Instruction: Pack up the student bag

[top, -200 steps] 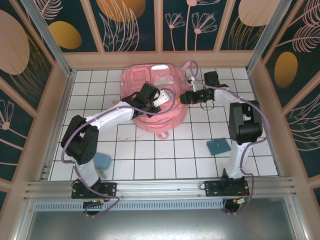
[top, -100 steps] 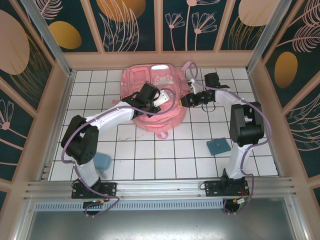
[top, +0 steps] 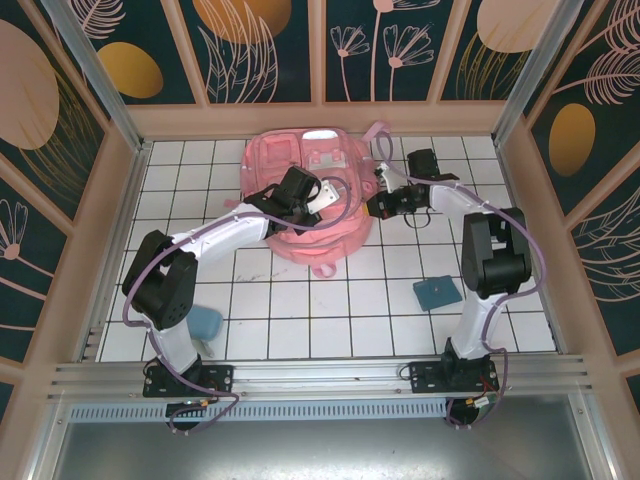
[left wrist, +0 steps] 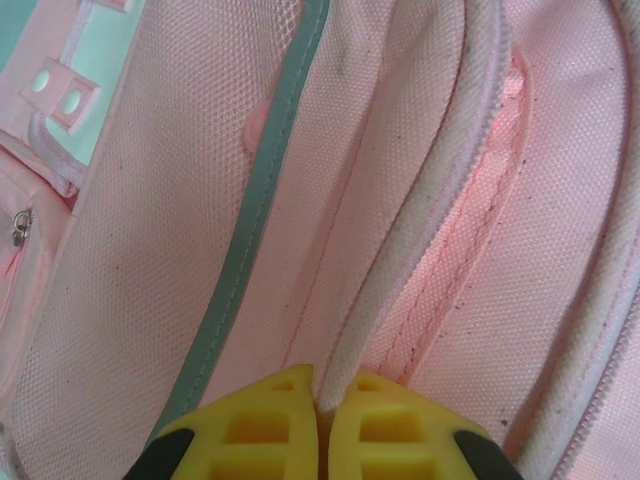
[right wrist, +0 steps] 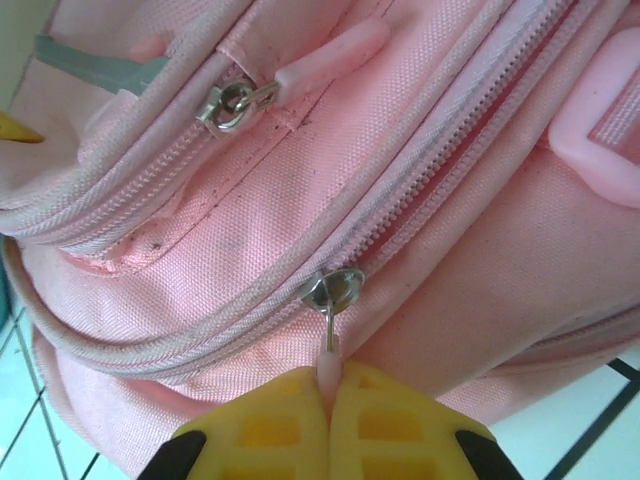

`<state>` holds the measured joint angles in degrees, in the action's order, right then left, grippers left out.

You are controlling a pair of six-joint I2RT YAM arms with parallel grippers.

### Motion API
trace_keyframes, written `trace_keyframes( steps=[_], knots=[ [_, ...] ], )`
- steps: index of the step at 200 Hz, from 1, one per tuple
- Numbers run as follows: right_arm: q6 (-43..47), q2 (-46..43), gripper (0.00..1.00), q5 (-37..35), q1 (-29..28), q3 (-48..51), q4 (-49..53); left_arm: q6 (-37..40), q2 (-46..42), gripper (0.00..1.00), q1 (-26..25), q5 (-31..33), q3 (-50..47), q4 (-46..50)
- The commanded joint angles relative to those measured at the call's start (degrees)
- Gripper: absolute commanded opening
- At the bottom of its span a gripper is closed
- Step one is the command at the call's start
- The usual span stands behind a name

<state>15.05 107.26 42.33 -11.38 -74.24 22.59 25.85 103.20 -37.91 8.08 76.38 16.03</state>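
Pinching zipper pull, right gripper, pink student bag

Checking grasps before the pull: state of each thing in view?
student bag: lying flat on the table.
left claw: shut on the student bag's piped edge.
right claw: shut on the zipper pull.
second zipper pull: free, resting on the fabric.
blue case: on the table, apart from the bag.

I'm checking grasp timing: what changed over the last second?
The right claw shifted slightly beside the bag and closed onto its zipper pull. The left claw stayed shut on a bag seam. The bag and the blue case did not move.
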Motion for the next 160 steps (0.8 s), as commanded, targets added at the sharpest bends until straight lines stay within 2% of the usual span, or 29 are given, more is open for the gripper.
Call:
trace_keyframes(
  steps=[1, 36, 55, 95, 160],
  knots=[
    [-1.93, -5.02, 0.0, -9.03, -1.75, 3.21, -1.66, -2.82, -1.06, 0.0, 1.26, 8.88, 1.87, -7.45],
    [-1.42, -11.27, 0.0, -12.84, -6.56, 8.29, -3.16, -6.76, 0.47, 0.0, 1.25, 8.8, 5.26, -8.29],
    [-2.57, -14.14, 0.0, -10.33, -9.31, 10.6, -5.13, -7.92, 0.12, 0.0, 1.26, 6.66, 4.92, -10.21],
    [-8.48, -17.88, 0.0, -6.53, -14.03, 16.1, -13.86, -10.52, -1.34, 0.0, 1.24, -0.56, 3.58, -14.27],
    [-15.52, -18.76, 0.0, -6.18, -18.79, 18.57, -21.85, -15.41, 0.25, 0.0, 1.25, -10.66, 4.85, -18.04]
  ],
)
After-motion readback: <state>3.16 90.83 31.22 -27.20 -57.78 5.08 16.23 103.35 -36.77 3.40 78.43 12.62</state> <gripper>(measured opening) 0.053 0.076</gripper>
